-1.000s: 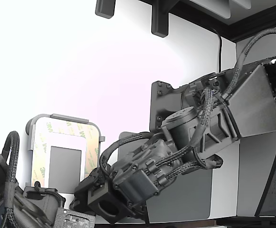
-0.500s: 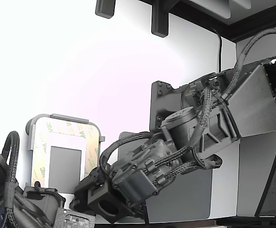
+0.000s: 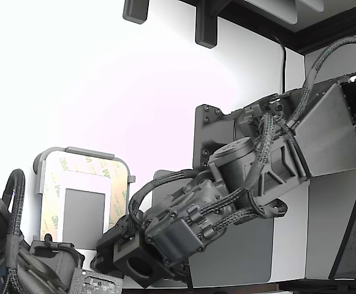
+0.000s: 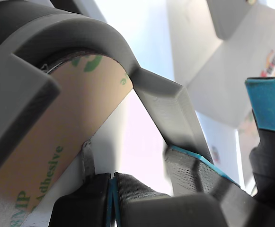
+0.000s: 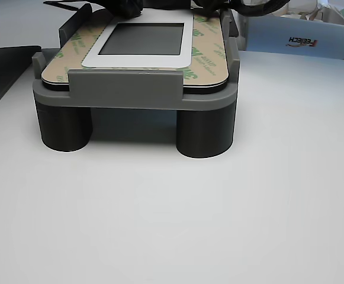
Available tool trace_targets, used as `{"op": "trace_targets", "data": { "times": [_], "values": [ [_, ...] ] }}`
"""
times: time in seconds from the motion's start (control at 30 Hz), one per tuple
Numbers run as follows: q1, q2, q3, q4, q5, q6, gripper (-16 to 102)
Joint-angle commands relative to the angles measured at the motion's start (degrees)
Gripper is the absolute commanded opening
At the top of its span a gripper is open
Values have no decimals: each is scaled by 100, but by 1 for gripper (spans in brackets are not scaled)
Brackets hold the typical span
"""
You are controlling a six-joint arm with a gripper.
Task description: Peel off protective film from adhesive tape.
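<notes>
The light grey tray (image 3: 83, 152) stands at the exterior view's lower left. Its adhesive tape border is covered by tan protective film (image 3: 56, 184) with green logos, around a small grey rectangle (image 3: 84, 217). My gripper (image 3: 104, 257) sits at the tray's near edge. In the wrist view its dark fingers (image 4: 111, 187) are shut, pinching a thin strip that runs up to the edge of the film (image 4: 57, 142) under the tray rim (image 4: 71, 28). The other view shows the film (image 5: 210, 53) lying flat on the raised tray (image 5: 124, 89).
A second arm (image 3: 18, 257) crowds the exterior view's lower left. Its blue-padded fingers (image 4: 266, 104) stand apart beside mine. A large dark grey pad (image 3: 239, 257) lies under my arm. A white box (image 5: 296, 35) stands behind the tray.
</notes>
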Motion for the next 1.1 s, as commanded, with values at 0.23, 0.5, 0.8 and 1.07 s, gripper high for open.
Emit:
{"op": "trace_targets", "data": {
  "times": [0.23, 0.5, 0.8, 1.07],
  "values": [
    [-35, 70, -308, 123, 26, -44, -12],
    [-35, 44, -316, 158, 70, -158, -12],
    [-35, 79, -220, 114, 70, -158, -12],
    [-9, 62, -360, 308, 53, -79, -12]
  ]
}}
